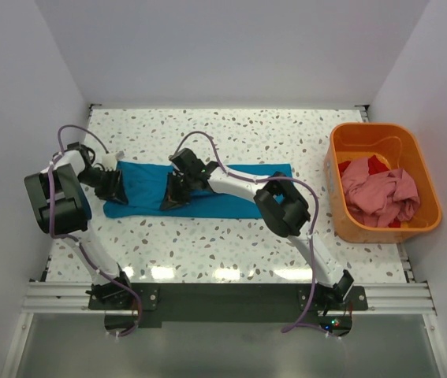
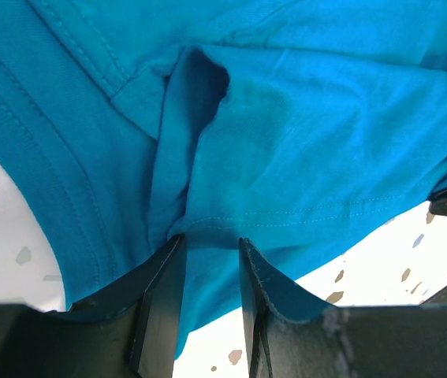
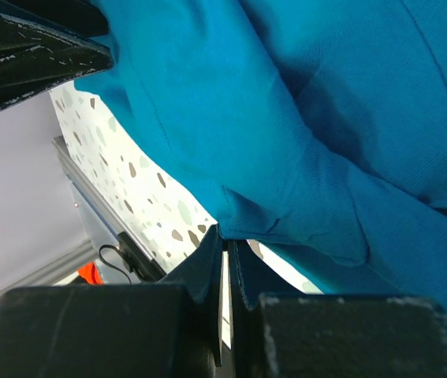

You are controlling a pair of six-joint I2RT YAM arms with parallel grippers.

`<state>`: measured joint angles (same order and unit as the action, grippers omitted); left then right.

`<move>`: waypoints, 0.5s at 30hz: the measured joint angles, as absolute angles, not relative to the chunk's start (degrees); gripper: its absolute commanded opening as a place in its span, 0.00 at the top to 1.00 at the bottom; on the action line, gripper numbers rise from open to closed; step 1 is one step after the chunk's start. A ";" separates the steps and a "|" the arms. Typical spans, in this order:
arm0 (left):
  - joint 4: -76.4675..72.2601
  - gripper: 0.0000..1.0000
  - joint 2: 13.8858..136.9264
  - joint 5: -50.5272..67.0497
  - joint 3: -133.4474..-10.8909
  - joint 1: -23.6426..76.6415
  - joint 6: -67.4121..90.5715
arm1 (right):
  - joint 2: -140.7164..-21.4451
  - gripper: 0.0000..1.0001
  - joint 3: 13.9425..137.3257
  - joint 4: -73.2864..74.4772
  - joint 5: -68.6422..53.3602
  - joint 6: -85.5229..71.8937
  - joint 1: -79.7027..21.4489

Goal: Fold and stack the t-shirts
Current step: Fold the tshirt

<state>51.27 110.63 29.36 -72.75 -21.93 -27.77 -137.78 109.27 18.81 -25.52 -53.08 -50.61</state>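
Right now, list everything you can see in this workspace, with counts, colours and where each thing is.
teal-blue t-shirt: one, teal-blue, a long strip across mid-table
pink t-shirts: count unclear, pink, crumpled in the tub
red t-shirt: at least one, red, beneath the pink heap
tub: one, orange, table's right side
table: one, white speckled
left gripper: one, black, part open over the teal-blue t-shirt's left end
right gripper: one, black, pinching it near the middle

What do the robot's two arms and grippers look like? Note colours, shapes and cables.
Both the left arm and right arm have white links, bulky black joint housings and a looping lilac cable. The left gripper and right gripper are black, with flat tapered fingers.
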 measured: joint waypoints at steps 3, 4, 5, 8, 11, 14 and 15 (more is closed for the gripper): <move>51.22 0.62 110.56 28.53 -72.86 -21.93 -27.42 | -137.78 1.00 109.25 18.79 -25.52 -53.10 -50.61; 51.11 0.62 110.56 28.27 -72.90 -21.93 -27.16 | -137.78 1.00 109.25 18.74 -25.52 -53.10 -50.61; 51.07 0.62 110.56 28.05 -72.99 -21.93 -26.98 | -137.78 1.00 109.25 18.65 -25.52 -53.10 -50.61; 50.87 0.61 110.56 27.53 -73.28 -21.91 -26.48 | -137.78 1.00 109.25 18.41 -25.52 -53.10 -50.61; 50.57 0.59 110.56 27.00 -73.41 -21.87 -26.11 | -137.78 1.00 109.25 18.37 -25.52 -53.12 -50.61; 50.54 0.55 110.54 26.79 -73.54 -21.71 -25.96 | -137.78 1.00 109.23 18.35 -25.52 -53.12 -50.61; 50.57 0.55 110.54 26.79 -73.58 -21.67 -25.87 | -137.78 1.00 109.21 18.35 -25.52 -53.10 -50.61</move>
